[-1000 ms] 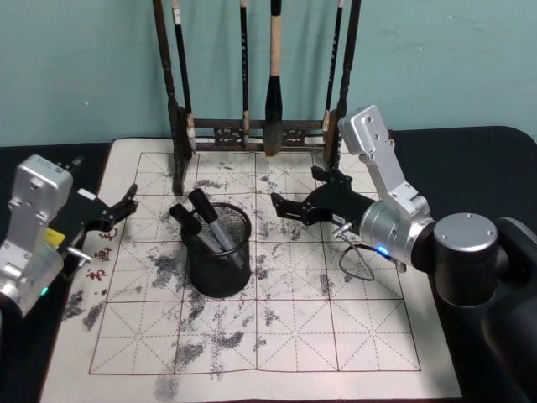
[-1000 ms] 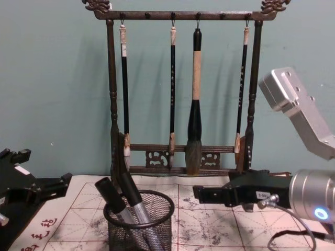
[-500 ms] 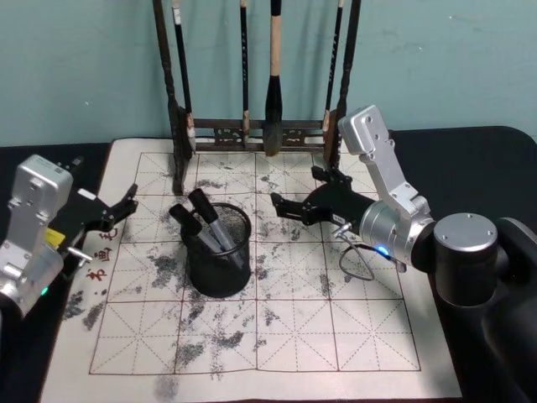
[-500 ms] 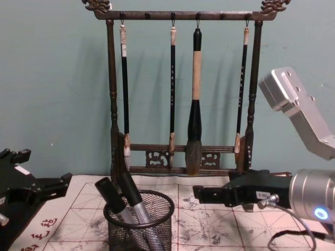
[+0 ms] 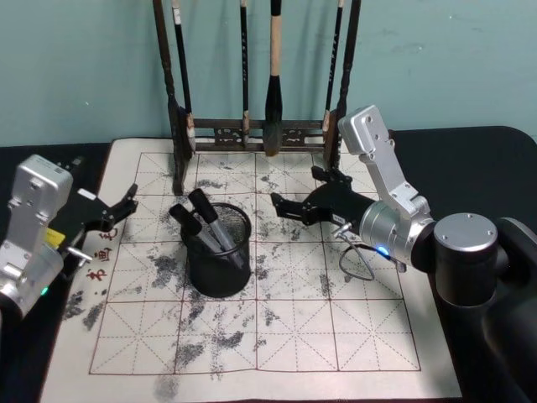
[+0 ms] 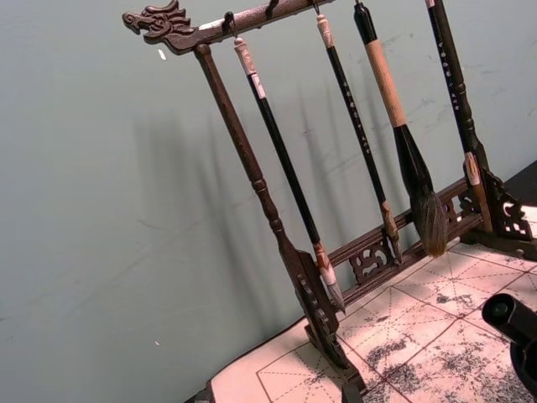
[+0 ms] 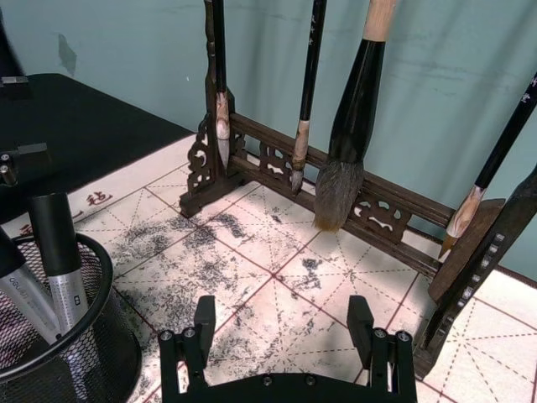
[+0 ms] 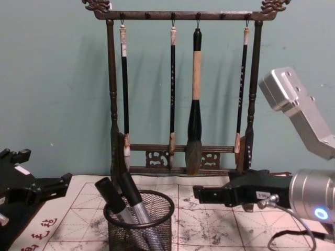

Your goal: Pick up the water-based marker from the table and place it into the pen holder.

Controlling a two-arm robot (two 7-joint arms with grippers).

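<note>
The pen holder (image 5: 220, 267), a round black wire-mesh cup, stands left of centre on the ink-stained mat (image 5: 277, 336). Two water-based markers (image 5: 205, 220) with black caps and silver barrels lean inside it, also seen in the chest view as markers (image 8: 125, 197) in the pen holder (image 8: 157, 230). My right gripper (image 5: 295, 190) hovers open over the mat, to the right of the holder and apart from it, with nothing between its fingers (image 7: 204, 321). My left gripper (image 5: 122, 207) stays at the mat's left edge, open and holding nothing.
A tall dark wooden brush rack (image 5: 260, 130) with several hanging brushes stands at the mat's far edge against the teal wall. A thin cable loop (image 5: 357, 260) hangs under my right arm. The mat's front half is gridded, ink-smudged paper on a black table (image 5: 470, 159).
</note>
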